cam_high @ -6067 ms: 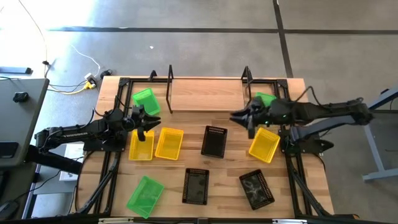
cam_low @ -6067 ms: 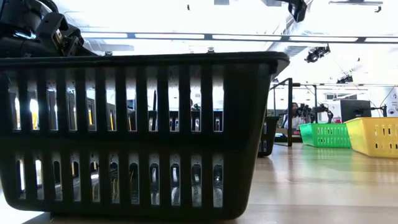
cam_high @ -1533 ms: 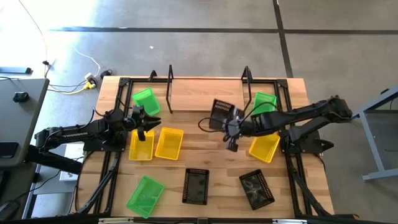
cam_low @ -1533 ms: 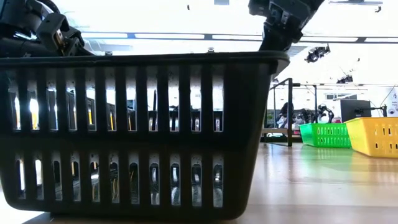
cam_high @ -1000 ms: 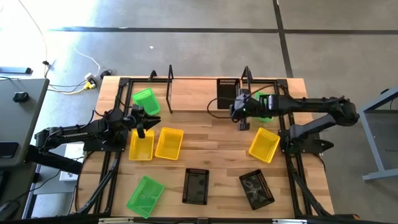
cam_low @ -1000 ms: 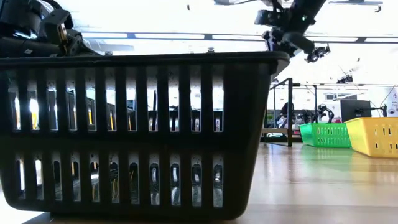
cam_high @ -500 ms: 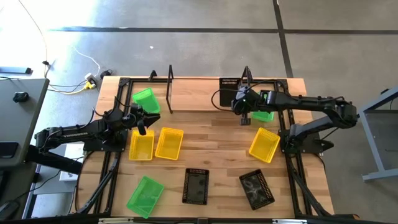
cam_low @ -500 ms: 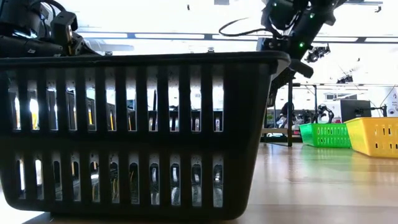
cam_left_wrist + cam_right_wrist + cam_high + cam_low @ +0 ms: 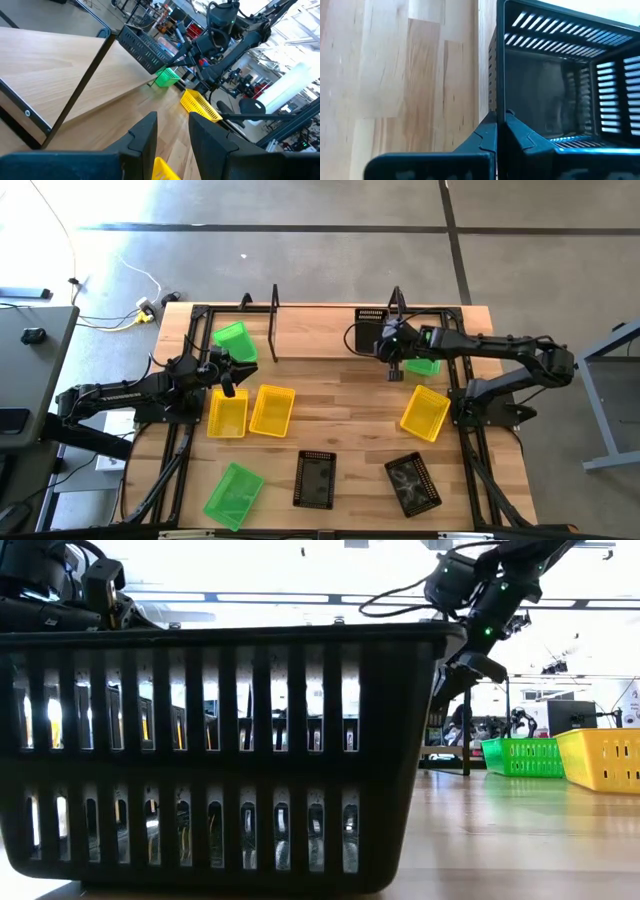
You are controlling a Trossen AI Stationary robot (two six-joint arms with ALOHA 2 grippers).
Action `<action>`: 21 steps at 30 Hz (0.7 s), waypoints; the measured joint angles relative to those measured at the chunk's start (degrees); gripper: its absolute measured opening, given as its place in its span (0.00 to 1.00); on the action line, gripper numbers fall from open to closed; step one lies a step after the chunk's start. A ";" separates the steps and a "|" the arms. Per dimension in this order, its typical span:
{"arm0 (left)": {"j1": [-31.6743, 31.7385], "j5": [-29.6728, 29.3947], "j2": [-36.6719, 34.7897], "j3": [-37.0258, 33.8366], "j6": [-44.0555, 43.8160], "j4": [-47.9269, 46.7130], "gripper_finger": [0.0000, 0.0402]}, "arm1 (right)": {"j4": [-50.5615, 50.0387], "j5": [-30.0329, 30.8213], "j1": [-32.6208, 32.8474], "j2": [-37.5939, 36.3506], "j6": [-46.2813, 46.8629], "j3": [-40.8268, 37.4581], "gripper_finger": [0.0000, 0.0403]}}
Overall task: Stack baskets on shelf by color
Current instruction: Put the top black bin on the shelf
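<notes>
One black basket (image 9: pixel 369 328) was in the air over the right end of the shelf (image 9: pixel 320 332), pinched by the right end effector (image 9: pixel 390 348). Right wrist view: both fingers closed tight on one thin side wall of the basket (image 9: pixel 560 85), one finger inside, one outside, wood of the shelf (image 9: pixel 395 75) beneath. Whether the basket's base touched the plank could not be told.

Handling, as judged:
- Thin slotted plastic, likely very light; a one-wall pinch was enough to carry it.
- Wall probably flexes; held by one edge, the basket would hang tilted and swing a bit, as the left wrist view suggested (image 9: pixel 145 46).
- Smooth plastic could slip; best hold looked like the rim, mid-wall, where the lip stiffens it.
- Not fragile, though the ribs could bend under hard squeeze.

Elsewhere on the bench (image 9: pixel 340 430): two black baskets (image 9: pixel 316 478) (image 9: pixel 412 483) near the front edge, two yellow baskets side by side at left (image 9: pixel 227 413) (image 9: pixel 272 410), one yellow at right (image 9: pixel 424 411), green ones at back left (image 9: pixel 234 340), front left (image 9: pixel 233 492) and under the right arm (image 9: pixel 428 352).

Left end effector (image 9: pixel 224 372) hovered over the left yellow basket, fingers parted, holding nothing.
</notes>
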 joint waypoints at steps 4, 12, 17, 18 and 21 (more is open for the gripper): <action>0.00 0.01 0.00 0.00 0.00 -0.08 0.25 | 3.00 -0.86 0.01 0.00 -0.66 -1.66 0.00; 0.00 0.01 0.00 0.00 -0.66 -0.14 0.25 | 4.46 0.51 0.00 0.00 -1.49 -3.48 0.00; 0.02 0.01 0.02 0.00 -0.66 -0.16 0.25 | 5.78 0.79 0.00 0.00 -1.50 -3.48 0.00; 0.02 0.01 0.00 0.00 -0.63 -0.17 0.25 | 5.70 0.81 0.00 0.00 -1.54 -3.50 0.00; 0.02 0.01 0.02 0.00 -0.57 -0.15 0.25 | 5.32 0.84 0.00 0.00 -1.50 -3.48 0.00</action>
